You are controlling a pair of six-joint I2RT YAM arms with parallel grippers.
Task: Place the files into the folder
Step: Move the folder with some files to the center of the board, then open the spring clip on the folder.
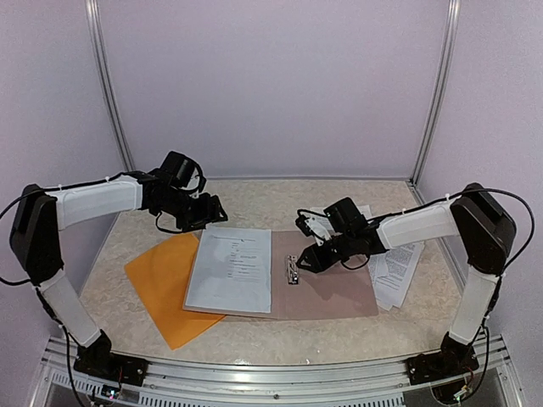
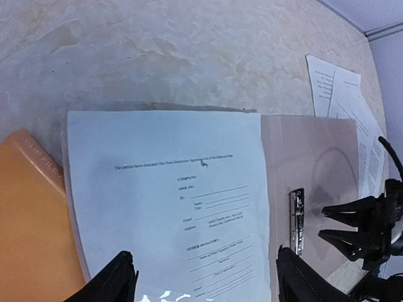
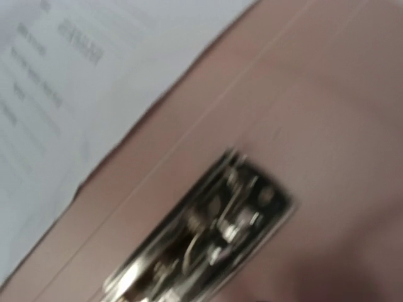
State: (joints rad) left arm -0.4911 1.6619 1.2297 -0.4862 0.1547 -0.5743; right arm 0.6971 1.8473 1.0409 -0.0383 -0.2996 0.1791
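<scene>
One of the files, a white printed sheet (image 1: 231, 270) (image 2: 170, 201), lies flat on the left half of a grey-brown open folder. It overlaps the orange folder (image 1: 161, 284) (image 2: 31, 220) lying at the left. More files (image 1: 399, 267) (image 2: 343, 94) are fanned out at the right, partly under the open folder. My left gripper (image 1: 215, 212) (image 2: 204, 280) hovers open over the sheet's far edge, holding nothing. Beside the metal clip (image 1: 293, 270) (image 2: 297, 220) (image 3: 208, 239), my right gripper (image 1: 307, 254) (image 2: 326, 223) has its fingertips apart and empty. Its own view is a blurred close-up without fingers.
Pale walls and two metal posts (image 1: 109, 85) close in the back and sides. An aluminium rail (image 1: 271, 381) with both arm bases runs along the near edge. The tabletop (image 1: 254, 195) is mottled beige.
</scene>
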